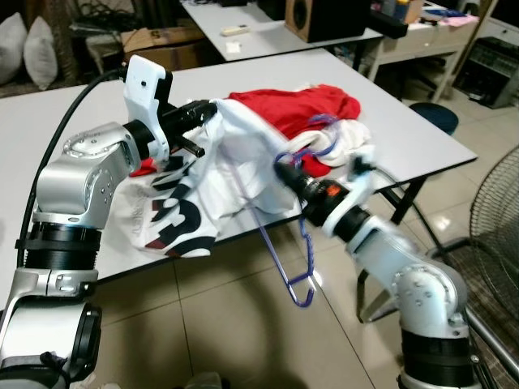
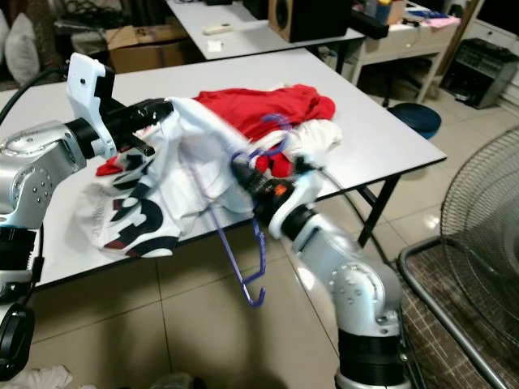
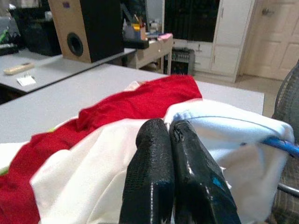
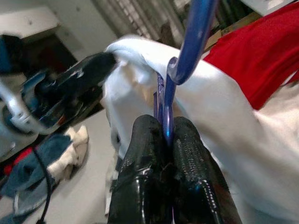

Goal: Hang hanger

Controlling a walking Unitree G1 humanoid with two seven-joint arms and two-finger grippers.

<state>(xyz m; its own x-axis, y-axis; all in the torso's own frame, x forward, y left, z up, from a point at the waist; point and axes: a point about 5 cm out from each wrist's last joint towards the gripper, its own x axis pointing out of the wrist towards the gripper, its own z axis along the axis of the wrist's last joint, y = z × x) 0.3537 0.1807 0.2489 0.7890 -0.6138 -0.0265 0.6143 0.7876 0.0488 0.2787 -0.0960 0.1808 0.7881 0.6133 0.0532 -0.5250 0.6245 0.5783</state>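
Right now the left gripper (image 1: 197, 121) pinches the white shirt (image 1: 235, 162) up over the table (image 1: 405, 130), while the right gripper (image 1: 284, 172) clamps the blue hanger (image 1: 302, 267), which dangles past the table's edge. To do this well, keep the cloth taut and slide the hanger arm into the shirt slowly.

A large grey table (image 1: 422, 142) with black edging stands on a glossy beige tiled floor (image 1: 235, 324). Beyond it at twelve o'clock a second grey table (image 1: 268, 36) carries a wooden speaker (image 1: 312, 18). At eleven o'clock sits a cardboard box (image 1: 162, 42), with two pale cushions (image 1: 28, 50) at ten. A round wire fan guard (image 1: 496, 215) is at three o'clock. White panelled doors (image 3: 268, 37) close the far wall.
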